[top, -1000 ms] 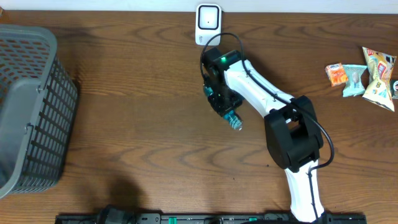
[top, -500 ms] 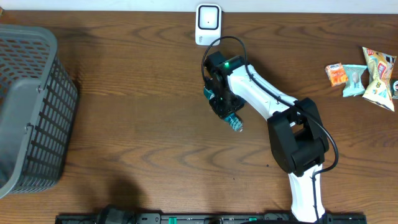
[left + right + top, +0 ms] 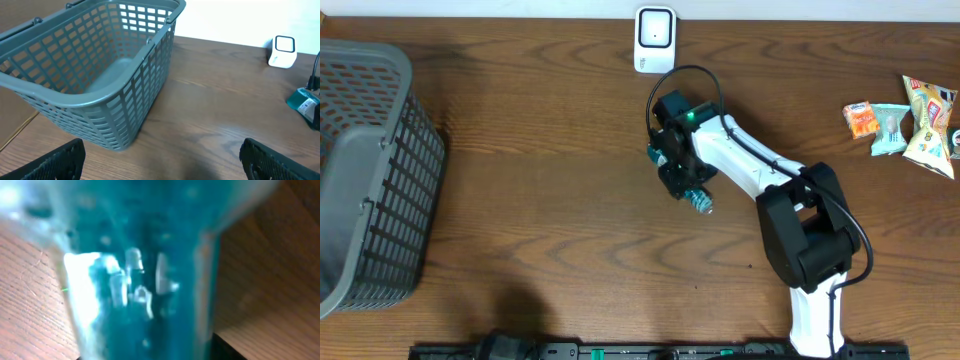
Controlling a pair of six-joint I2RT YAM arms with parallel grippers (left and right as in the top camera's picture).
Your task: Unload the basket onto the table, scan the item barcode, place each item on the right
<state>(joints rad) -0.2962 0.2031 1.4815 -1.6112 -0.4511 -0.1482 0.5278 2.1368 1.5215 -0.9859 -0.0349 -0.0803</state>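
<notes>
Right hand (image 3: pixel 684 184) at a glossy, translucent teal item (image 3: pixel 699 200); grained wooden table (image 3: pixel 540 200).

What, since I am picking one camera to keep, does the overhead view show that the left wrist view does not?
Only overhead: the snack packets near the right edge of the table. Only left wrist: the open left gripper, its fingers at the bottom corners. Both: the grey basket, the white scanner, the teal item and the wooden table.
</notes>
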